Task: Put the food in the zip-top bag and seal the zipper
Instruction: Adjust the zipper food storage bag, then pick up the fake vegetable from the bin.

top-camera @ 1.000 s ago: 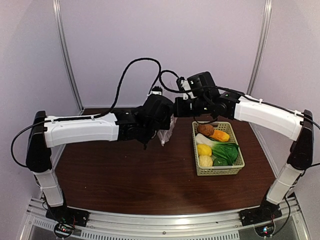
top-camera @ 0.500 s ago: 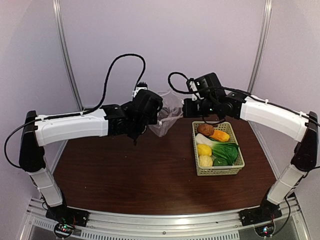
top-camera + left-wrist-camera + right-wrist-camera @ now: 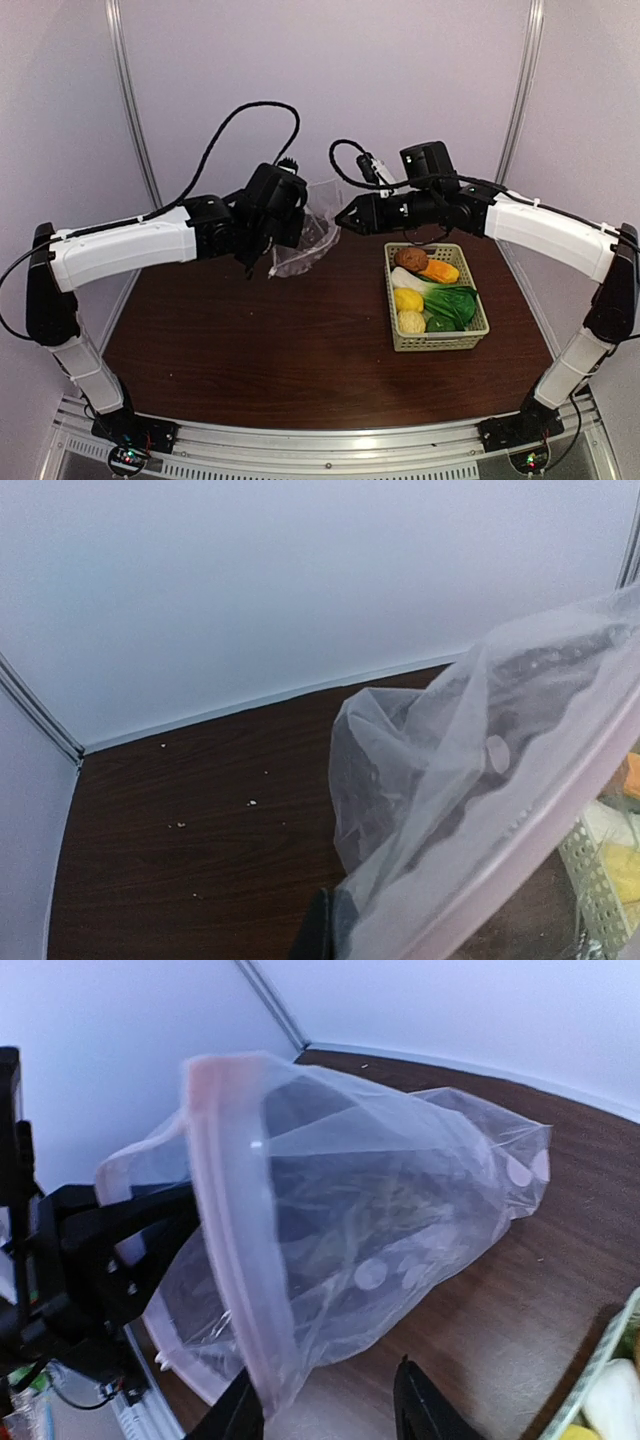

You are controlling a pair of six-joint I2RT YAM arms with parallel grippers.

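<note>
Bag (image 3: 305, 240) has swung left with the raised left end effector (image 3: 175, 1245) clenched on its mouth; right end effector (image 3: 342, 216), outstretched level, now released beside it.

The zip-top bag (image 3: 305, 238) hangs apart, left of the basket (image 3: 438, 343), whose top lies unobstructed.

Clear crinkly plastic zip-top bag (image 3: 305, 236) raised in the air, tilted, mouth gaping. Pale pink zipper strip (image 3: 224, 1230) unsealed. Toy fruits and vegetables (image 3: 452, 303) heaped in pale green lattice basket (image 3: 438, 343).

High rear camera overlooks table (image 3: 300, 350); close wrist cameras share the bag (image 3: 380, 1210).
</note>
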